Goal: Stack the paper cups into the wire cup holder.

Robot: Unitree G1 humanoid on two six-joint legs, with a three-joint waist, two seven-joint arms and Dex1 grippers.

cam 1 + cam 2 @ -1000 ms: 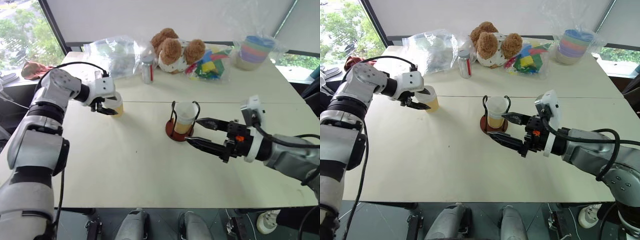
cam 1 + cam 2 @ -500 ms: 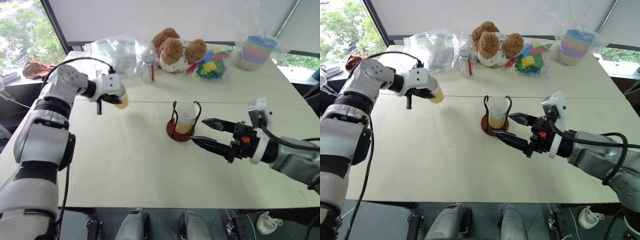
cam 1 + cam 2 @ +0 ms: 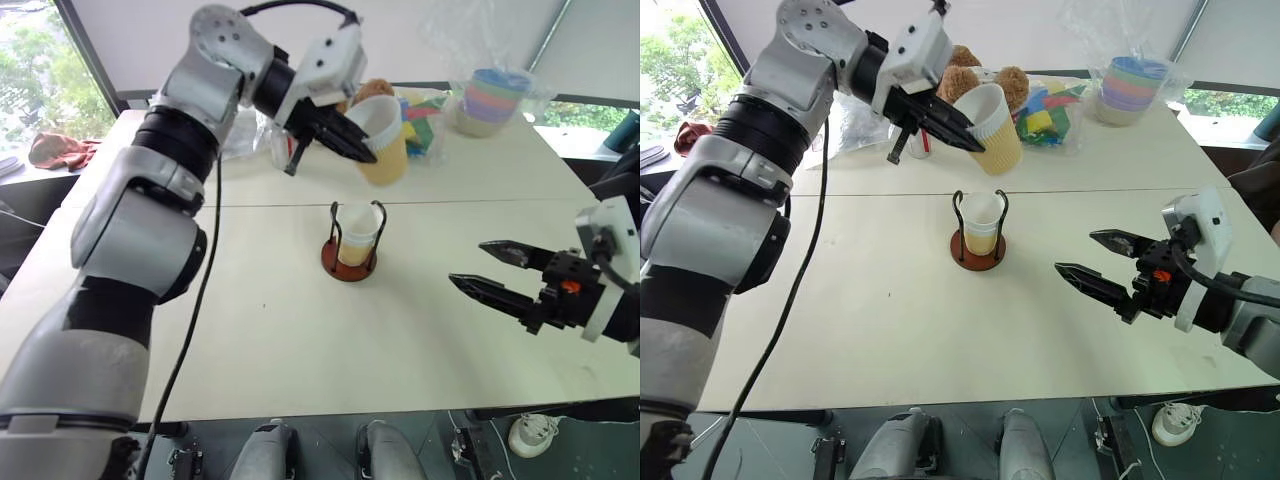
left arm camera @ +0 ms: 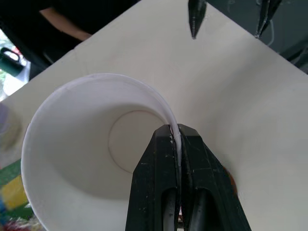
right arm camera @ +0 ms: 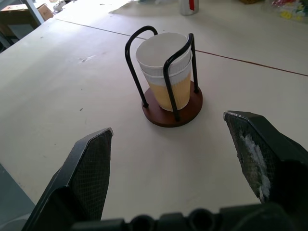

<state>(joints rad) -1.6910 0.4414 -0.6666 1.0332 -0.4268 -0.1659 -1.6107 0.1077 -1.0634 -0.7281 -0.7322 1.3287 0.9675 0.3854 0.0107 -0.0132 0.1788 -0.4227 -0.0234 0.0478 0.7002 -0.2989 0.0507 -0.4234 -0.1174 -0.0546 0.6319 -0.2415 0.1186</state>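
The left gripper point(image 3: 350, 150) pinches the rim wall of a paper cup point(image 3: 382, 140), one finger inside and one outside, holding it in the air above the table point(image 3: 250, 330), over and slightly far of the wire cup holder point(image 3: 352, 243). The cup is tilted: its long axis leans, its white mouth facing up and left, its yellow-tan base down and right. The holder stands upright near the table's middle, with two nested cups point(image 5: 164, 72) inside its black wire loops on the reddish-brown disc; white rims up, yellow-tan below. The right gripper point(image 3: 495, 270) hangs to the near right, its jaws spread wide and empty, pointing left toward the holder.
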